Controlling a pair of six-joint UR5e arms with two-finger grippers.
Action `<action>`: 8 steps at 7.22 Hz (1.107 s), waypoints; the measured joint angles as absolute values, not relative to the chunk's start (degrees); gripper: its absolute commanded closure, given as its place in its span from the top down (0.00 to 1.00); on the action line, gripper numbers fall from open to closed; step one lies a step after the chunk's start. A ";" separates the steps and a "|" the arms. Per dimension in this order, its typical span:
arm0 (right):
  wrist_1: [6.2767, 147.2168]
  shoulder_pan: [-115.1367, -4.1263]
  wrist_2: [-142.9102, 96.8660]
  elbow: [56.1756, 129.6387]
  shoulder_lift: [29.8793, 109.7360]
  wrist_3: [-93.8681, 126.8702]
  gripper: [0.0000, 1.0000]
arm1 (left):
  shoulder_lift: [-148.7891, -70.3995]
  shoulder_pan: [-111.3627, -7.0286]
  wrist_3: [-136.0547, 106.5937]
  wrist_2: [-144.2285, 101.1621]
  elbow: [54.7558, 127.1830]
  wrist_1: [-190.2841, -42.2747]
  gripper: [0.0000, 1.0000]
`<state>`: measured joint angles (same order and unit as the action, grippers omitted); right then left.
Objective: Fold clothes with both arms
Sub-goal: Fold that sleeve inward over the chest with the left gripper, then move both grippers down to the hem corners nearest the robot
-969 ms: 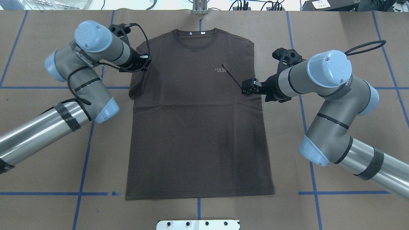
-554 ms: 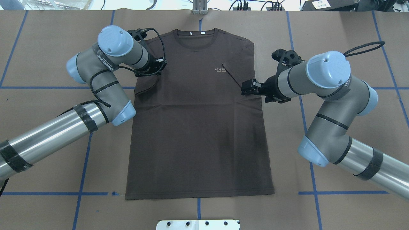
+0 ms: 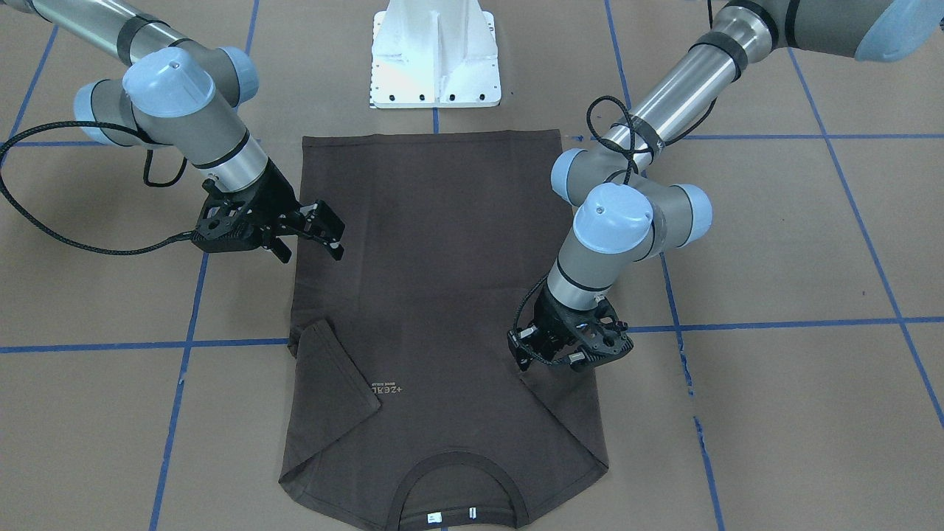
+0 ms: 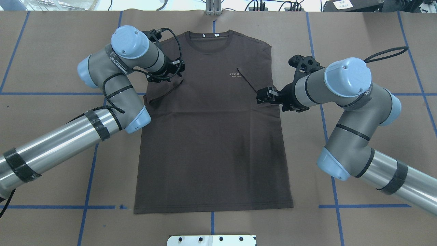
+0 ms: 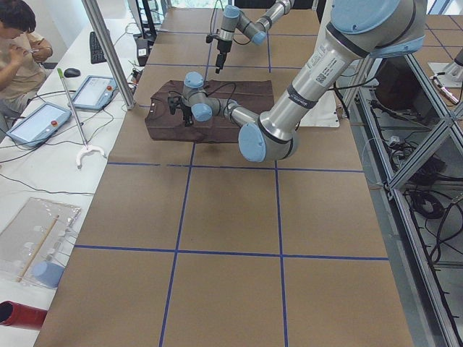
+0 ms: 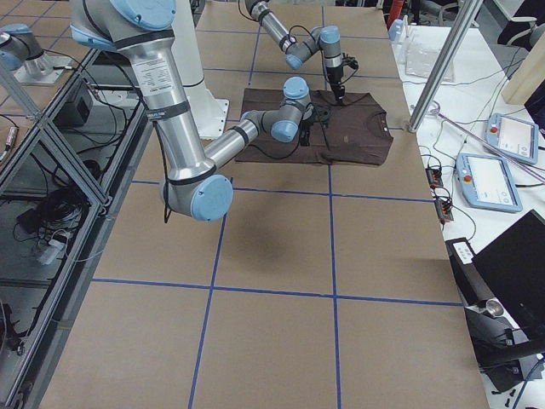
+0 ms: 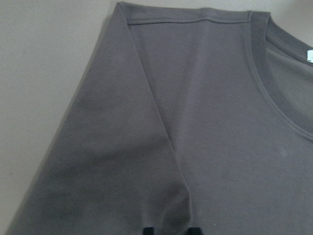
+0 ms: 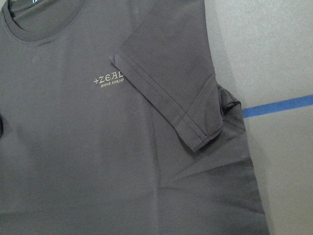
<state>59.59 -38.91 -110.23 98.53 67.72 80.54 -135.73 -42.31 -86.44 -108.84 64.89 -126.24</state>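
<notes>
The dark brown T-shirt [image 4: 211, 136] lies flat on the table, collar [image 4: 209, 37] at the far side and pale lettering [image 8: 108, 80] on the chest. Its right sleeve [image 4: 249, 80] is folded inward over the chest. My left gripper [image 4: 177, 70] is down on the other sleeve [image 4: 164, 92], opening to release its cloth, with that sleeve drawn in over the body. In the left wrist view the fabric rises in a ridge to the fingertips [image 7: 146, 230]. My right gripper [image 4: 262, 96] hovers open over the shirt's right edge, below the folded sleeve, holding nothing.
The white pedestal base [image 3: 435, 59] stands just past the shirt's hem. Blue tape lines [image 4: 88, 164] cross the brown table cover. A person [image 5: 22, 43] sits at a side table with tablets [image 5: 40, 119]. A metal post [image 4: 213, 7] stands beyond the collar.
My left arm has swung right, carrying the left sleeve from the table beside the shirt inward onto the body. The right arm has barely shifted.
</notes>
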 measured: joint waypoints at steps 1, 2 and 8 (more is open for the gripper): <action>59.63 -38.71 -109.96 98.56 67.75 80.52 1.00 | -135.11 -41.28 -88.07 -108.94 67.38 -126.06 0.90; 59.78 -38.40 -109.60 98.77 67.75 80.60 1.00 | -134.08 -39.67 -90.03 -109.02 71.12 -125.73 0.90; 61.57 -22.14 -99.96 112.68 80.72 95.37 0.96 | -115.75 -33.14 -92.96 -109.68 101.55 -121.17 0.89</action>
